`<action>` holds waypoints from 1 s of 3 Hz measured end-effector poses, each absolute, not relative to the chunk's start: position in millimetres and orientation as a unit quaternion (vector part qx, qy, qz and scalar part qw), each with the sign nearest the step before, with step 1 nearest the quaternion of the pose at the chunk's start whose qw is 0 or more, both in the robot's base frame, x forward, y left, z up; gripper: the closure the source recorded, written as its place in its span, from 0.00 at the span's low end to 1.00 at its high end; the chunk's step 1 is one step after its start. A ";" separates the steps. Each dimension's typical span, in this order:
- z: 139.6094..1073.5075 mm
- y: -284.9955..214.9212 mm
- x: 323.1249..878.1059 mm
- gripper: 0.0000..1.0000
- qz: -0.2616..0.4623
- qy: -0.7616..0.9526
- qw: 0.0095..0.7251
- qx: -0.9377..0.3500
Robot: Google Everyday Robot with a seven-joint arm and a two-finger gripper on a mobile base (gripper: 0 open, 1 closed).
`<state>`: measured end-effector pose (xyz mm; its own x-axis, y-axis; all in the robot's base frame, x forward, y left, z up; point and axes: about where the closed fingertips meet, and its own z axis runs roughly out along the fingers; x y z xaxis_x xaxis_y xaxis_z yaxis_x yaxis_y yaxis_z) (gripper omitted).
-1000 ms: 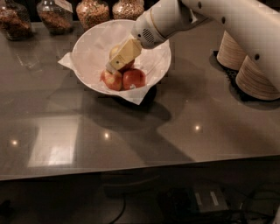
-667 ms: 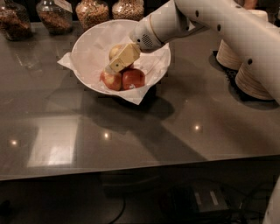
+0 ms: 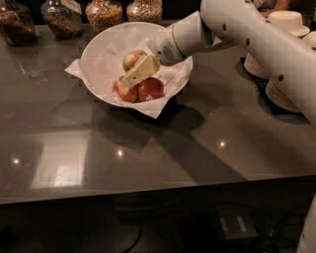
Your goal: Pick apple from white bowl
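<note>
Dark and glossy, the grey surface carried a few small light reflections and one pale square glare near the front left. Four glass jars of brownish dry goods stood in a row along its far edge. At the right, stacks of beige bowls stood well apart from the rest.

Towards the back, left of centre, sat the white bowl, tipped a little towards the camera. It was lined with crumpled paper whose corners stuck out over the rim at the left and the front.

Three fruits lay in it. The apple, yellow-green with a dull red blush, lay farthest back. A patched apple and a deep red apple lay side by side, touching, nearer the front.

A white arm reached in from the upper right, down over the bowl's right rim. Its beige pincer slanted down and left inside the bowl. It lay just beside the apple's front right side, with its tip over the patched apple. Whether it was released or clenched could not be told.
</note>
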<state>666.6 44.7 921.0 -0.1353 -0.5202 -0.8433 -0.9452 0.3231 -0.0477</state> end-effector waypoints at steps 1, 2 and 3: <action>913.7 40.6 666.6 0.00 0.268 0.707 0.406 -0.514; 909.3 37.2 666.6 0.18 0.270 0.708 0.407 -0.510; 908.6 35.7 667.3 0.29 0.270 0.708 0.409 -0.509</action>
